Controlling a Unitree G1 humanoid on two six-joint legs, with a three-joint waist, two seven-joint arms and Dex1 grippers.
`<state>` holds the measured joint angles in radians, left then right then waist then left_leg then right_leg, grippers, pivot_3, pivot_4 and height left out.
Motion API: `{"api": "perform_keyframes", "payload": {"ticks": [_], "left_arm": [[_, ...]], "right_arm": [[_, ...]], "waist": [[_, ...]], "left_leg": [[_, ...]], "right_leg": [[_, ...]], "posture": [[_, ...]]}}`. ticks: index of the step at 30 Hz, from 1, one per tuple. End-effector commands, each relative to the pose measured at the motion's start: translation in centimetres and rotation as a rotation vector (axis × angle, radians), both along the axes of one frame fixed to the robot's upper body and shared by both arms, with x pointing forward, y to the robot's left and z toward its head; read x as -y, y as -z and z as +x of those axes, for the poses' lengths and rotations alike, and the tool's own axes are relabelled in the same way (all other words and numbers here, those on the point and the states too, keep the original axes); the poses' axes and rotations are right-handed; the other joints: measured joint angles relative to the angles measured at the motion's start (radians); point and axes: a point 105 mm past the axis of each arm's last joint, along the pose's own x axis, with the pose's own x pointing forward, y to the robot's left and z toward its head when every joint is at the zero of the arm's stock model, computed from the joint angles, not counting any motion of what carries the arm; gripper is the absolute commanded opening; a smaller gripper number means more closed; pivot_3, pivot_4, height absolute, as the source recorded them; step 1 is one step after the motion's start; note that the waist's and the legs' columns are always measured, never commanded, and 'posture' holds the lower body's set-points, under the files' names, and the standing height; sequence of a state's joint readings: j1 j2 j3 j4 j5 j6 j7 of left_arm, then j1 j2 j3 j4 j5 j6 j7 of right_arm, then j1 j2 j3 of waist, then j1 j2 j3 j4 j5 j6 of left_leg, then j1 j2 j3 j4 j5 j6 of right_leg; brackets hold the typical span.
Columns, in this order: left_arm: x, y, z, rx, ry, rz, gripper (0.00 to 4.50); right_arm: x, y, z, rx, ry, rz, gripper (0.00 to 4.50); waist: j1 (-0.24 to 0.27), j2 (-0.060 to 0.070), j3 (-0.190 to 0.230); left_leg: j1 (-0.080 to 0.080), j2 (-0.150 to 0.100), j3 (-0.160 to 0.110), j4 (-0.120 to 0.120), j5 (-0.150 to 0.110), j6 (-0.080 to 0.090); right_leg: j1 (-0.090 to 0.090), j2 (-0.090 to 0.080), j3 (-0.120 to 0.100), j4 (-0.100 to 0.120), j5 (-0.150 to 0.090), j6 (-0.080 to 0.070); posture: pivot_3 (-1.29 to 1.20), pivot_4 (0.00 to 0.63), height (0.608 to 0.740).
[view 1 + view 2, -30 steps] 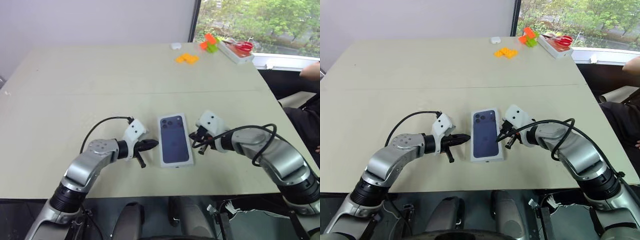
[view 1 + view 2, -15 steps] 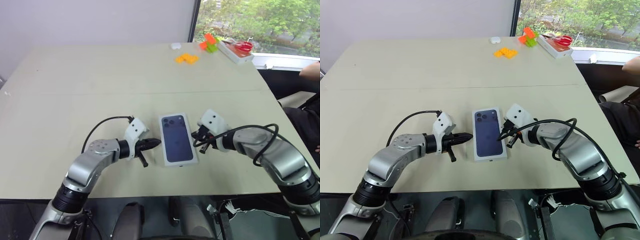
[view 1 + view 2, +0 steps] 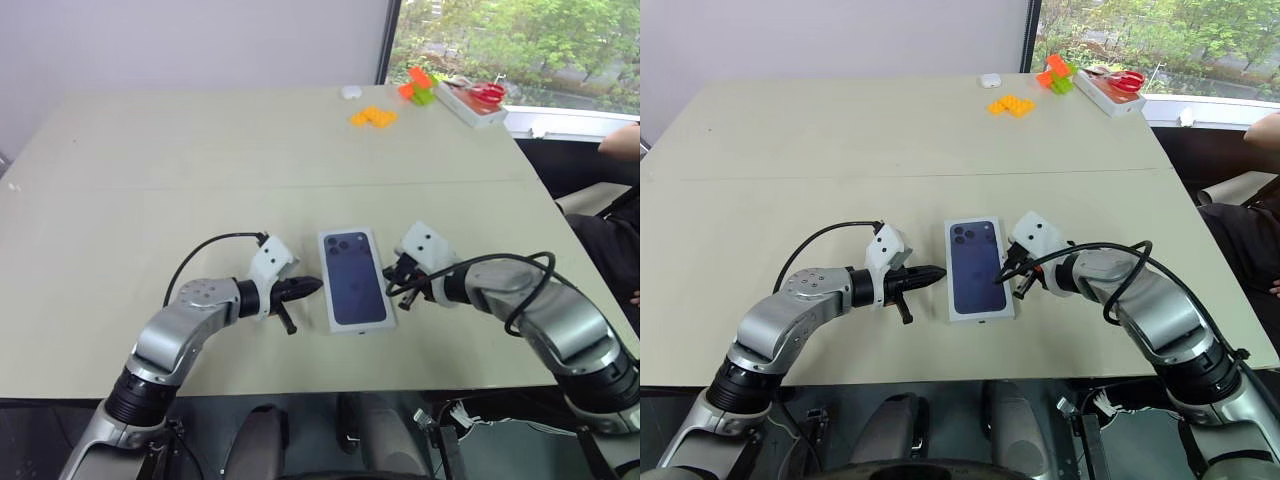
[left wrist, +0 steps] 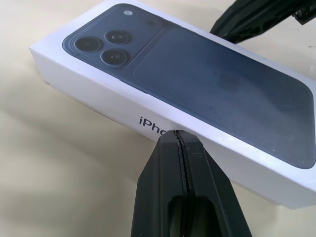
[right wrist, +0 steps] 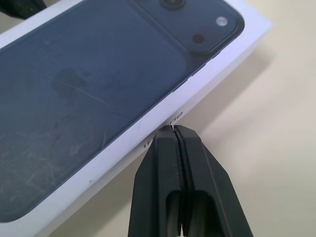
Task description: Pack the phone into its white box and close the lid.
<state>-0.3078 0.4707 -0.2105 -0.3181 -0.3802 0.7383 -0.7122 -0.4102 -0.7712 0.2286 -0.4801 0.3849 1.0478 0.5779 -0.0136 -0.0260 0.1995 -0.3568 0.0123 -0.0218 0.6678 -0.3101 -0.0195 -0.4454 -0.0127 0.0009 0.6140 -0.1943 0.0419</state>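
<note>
The left gripper has its fingers clenched together, gripping nothing, their joined tips resting at or just beside one long side wall of the lid. The right gripper is clenched and empty too, its tips meeting the opposite long wall. Whether either pair is truly pressing the cardboard cannot be told.

Between them the lid is sitting squarely down, its printed dark-blue picture facing up, on the near part of the bench. The white box and the phone are presumably underneath, hidden.

By the look of things, the closing step is in hand or nearly over: both grippers seem to be squaring or pushing the lid from its sides. The next move probably calls for a light press from above to seat it fully, then drawing both arms clear.

The head views are giving the layout, including the orange blocks and a tray at the far edge, well apart. The wrist views are giving the contact instead: lettering on the lid's wall and the shut seam between the fingers.
</note>
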Motion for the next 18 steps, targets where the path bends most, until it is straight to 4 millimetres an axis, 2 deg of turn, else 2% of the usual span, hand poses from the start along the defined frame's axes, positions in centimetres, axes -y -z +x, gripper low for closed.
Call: {"api": "perform_keyframes", "payload": {"ticks": [1, 6, 9, 14, 18], "left_arm": [[0.2, -1.0, -0.2, 0.041, 0.018, -0.009, 0.0], [-0.9, -2.6, 0.0, 0.047, -0.007, -0.082, 0.0], [-2.2, -5.0, 2.1, 0.084, -0.107, -0.181, 0.0], [-0.5, -6.0, 4.7, 0.128, -0.163, -0.187, 0.0], [2.0, -3.7, 6.9, 0.058, -0.195, -0.072, 0.0]], "right_arm": [[-0.5, -1.2, -0.3, 0.052, -0.031, 0.005, 0.04], [1.4, -2.5, 0.2, 0.102, -0.002, -0.023, 0.04], [2.7, -4.4, -0.6, 0.156, -0.06, -0.011, 0.04], [1.1, -3.9, -3.4, 0.088, -0.2, 0.07, 0.04], [-1.1, -2.1, -5.5, 0.0, -0.28, 0.118, 0.04]], "waist": [[0.0, 0.0, 0.0], [0.001, 0.0, 0.0], [0.007, 0.0, 0.0], [0.005, -0.001, 0.0], [0.001, -0.001, -0.001]], "left_leg": [[0.0, 0.0, 0.0, 0.0, 0.0, 0.0], [0.0, 0.0, 0.0, 0.0, 0.0, 0.0], [0.0, 0.0, 0.0, 0.0, 0.0, 0.0], [0.001, -0.001, -0.001, 0.001, 0.0, 0.0], [0.0, -0.002, 0.0, 0.001, 0.0, 0.0]], "right_leg": [[0.0, 0.0, 0.0, 0.0, 0.0, 0.0], [0.0, 0.0, 0.0, 0.0, 0.0, 0.0], [0.0, 0.0, 0.0, 0.0, 0.0, 0.0], [0.003, 0.0, -0.001, 0.0, 0.0, 0.0], [0.004, -0.001, 0.0, 0.0, 0.0, 0.001]], "posture": [[0.0, 0.15, 0.727], [0.0, 0.15, 0.727], [0.0, 0.15, 0.727], [0.0, 0.15, 0.727], [0.0, 0.15, 0.727]]}}
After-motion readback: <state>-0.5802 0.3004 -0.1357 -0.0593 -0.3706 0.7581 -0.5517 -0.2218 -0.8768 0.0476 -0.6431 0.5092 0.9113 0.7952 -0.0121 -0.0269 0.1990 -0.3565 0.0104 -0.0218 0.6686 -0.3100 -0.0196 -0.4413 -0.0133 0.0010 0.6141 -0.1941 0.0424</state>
